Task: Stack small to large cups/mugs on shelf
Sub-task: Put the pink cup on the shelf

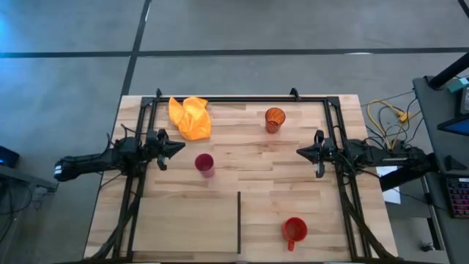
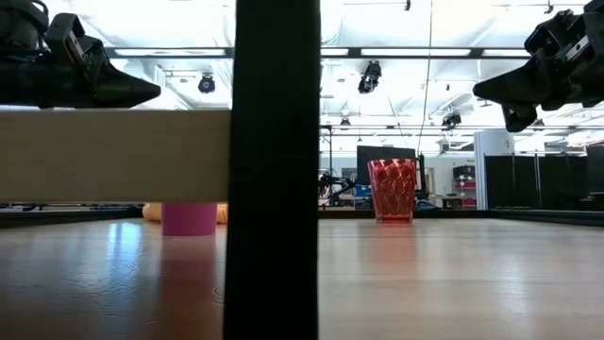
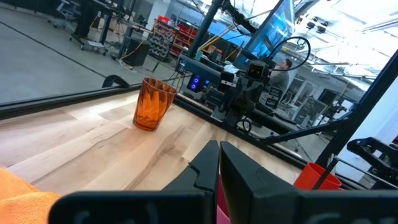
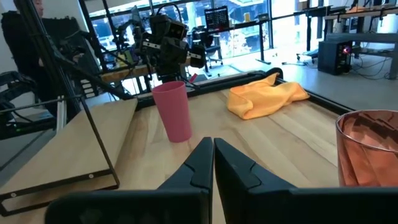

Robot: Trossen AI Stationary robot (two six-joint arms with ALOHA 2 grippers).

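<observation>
In the high view, the left hand [image 1: 178, 147] hangs at the left side of the tabletop [image 1: 256, 176], with its two fingers pressed together and holding nothing. The right hand [image 1: 302, 152] is at the right side, also closed and empty, pointing toward the centre.

The small magenta cup [image 1: 204, 163] stands upright just right of the left hand and a little lower in the frame. It is clearly nearer to this hand than to the right one. The orange tumbler [image 1: 275, 118] stands upright in the upper middle, above and left of the right hand. The red mug [image 1: 294, 230] is at the lower right, well apart from both hands, its handle toward the bottom edge.

The yellow-orange cloth [image 1: 190, 116] lies at the upper left, above the left hand.

No cup is stacked yet. I judge that the left arm is better placed for the magenta cup, but its fingers must open first, because the cup's axis is vertical and the hand comes from the side.
</observation>
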